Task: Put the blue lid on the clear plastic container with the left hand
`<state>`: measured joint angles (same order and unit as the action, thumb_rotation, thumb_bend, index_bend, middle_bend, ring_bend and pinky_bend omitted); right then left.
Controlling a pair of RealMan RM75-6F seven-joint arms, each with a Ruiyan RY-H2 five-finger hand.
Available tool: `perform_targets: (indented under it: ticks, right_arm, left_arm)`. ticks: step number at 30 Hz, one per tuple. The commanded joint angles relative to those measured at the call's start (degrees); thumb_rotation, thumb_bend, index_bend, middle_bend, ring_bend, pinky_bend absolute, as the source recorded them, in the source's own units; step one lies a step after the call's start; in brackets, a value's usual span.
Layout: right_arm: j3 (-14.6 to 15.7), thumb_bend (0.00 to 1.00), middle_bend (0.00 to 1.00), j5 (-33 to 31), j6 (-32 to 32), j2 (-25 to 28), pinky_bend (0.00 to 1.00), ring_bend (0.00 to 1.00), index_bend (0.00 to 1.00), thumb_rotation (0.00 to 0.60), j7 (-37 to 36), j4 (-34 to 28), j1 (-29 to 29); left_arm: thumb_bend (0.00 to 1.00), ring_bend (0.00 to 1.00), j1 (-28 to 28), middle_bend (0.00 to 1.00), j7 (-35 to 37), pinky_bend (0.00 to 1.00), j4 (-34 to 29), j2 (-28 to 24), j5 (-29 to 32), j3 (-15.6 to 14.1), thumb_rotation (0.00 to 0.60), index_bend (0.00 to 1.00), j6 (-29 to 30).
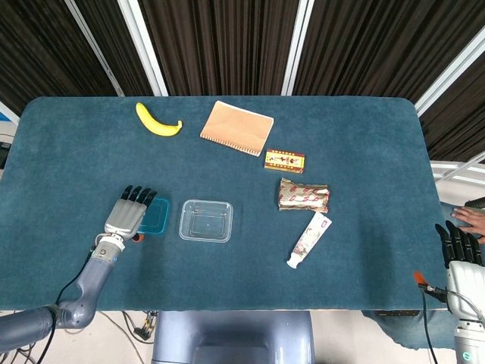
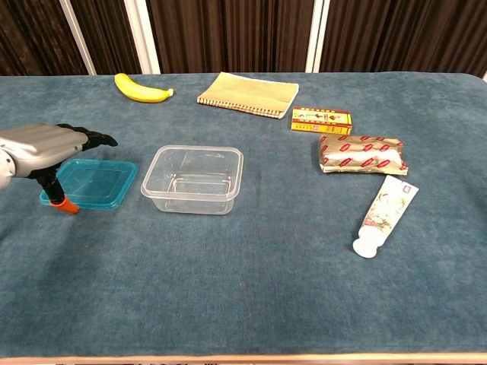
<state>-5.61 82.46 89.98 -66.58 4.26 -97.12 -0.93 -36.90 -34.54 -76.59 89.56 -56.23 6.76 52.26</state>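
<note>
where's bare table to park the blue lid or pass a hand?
Free: the near strip in front of the clear container, and the right end beyond the tube. Also the patch between the banana and the left hand. Crowded: notebook, small box, foil packet, tube.

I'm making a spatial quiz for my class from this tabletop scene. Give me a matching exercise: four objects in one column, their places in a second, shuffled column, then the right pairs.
Objects:
1. banana
2. blue lid
3. tube
4. notebook

Places:
A. just left of the clear plastic container, under the left hand
B. far edge of the table, left part
C. right of the banana, near the far edge
D. in front of the foil packet

Pairs: 1-B, 2-A, 3-D, 4-C
</note>
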Motion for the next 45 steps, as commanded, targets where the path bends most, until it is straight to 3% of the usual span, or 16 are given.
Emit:
perform_targets:
  ticks: [1, 23, 39, 45]
  right_arm:
    - [-0.03, 0.27, 0.0, 0.03, 0.01, -0.02, 0.0, 0.0, 0.05, 0.6, 0.05, 0.01, 0.03]
    - [-0.25, 0.27, 0.0, -0.43, -0.02, -0.18, 0.0, 0.0, 0.05, 0.6, 0.24, 0.04, -0.01]
    - [-0.32, 0.27, 0.0, -0.45, 0.08, -0.25, 0.0, 0.0, 0.05, 0.6, 0.19, -0.04, -0.06]
    - [-0.35, 0.27, 0.0, -0.46, 0.1, -0.26, 0.0, 0.0, 0.05, 0.6, 0.23, -0.09, -0.07]
  left_arm:
    - [0.08, 0.0, -0.39, 0.06, 0.2, 0.0, 0.64, 0.42, 0.3, -0.1, 0.6, 0.06, -0.45]
    - [0.08, 0.0, -2.05, 0.1, 5.17, 0.0, 3.9, 0.47, 0.93, -1.14, 0.6, 0.07, -5.08]
    - [0.12, 0.0, -2.91, 0.18, 6.53, 0.0, 5.23, 0.61, 1.48, -1.91, 0.6, 0.09, -6.47]
    - [0.16, 0.0, -2.86, 0.26, 7.19, 0.0, 4.41, -0.01, 1.15, -1.85, 0.6, 0.1, -5.7]
